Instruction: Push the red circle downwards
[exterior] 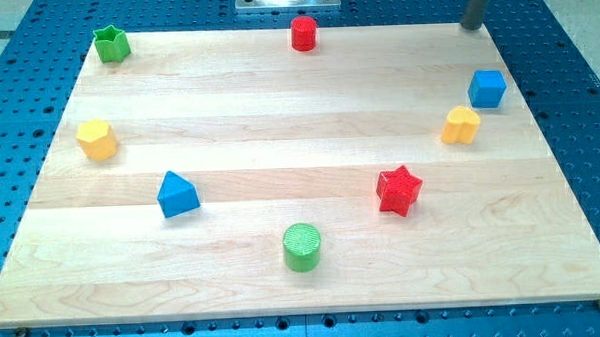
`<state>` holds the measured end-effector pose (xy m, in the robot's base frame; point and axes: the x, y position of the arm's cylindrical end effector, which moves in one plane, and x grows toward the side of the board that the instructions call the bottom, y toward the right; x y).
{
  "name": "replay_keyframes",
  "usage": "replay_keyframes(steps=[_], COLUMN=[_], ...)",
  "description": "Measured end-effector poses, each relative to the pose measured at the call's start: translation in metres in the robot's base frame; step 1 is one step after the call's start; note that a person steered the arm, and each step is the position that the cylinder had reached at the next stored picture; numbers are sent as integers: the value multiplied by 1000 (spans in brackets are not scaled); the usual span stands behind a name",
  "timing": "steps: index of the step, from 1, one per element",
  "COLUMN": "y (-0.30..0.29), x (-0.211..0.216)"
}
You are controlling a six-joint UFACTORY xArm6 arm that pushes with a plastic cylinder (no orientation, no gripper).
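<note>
The red circle (303, 33), a short red cylinder, stands at the top edge of the wooden board (278, 119), near the middle. My tip (471, 25) is at the view's top right, at the board's top right corner, well to the right of the red circle and apart from it. The nearest block to the tip is the blue cube (487, 88), below it.
A green star (111, 43) is at top left. A yellow hexagon (97, 140) is at left, a blue triangle (177, 194) lower left. A green circle (303, 247) is at bottom centre, a red star (398, 190) to its upper right, a yellow block (461, 125) at right.
</note>
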<state>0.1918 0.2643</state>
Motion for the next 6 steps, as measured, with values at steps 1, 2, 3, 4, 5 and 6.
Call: replay_keyframes(steps=[1, 2, 3, 4, 5, 6], y=[-42, -79, -130, -193, -222, -230], x=[0, 1, 0, 1, 1, 2])
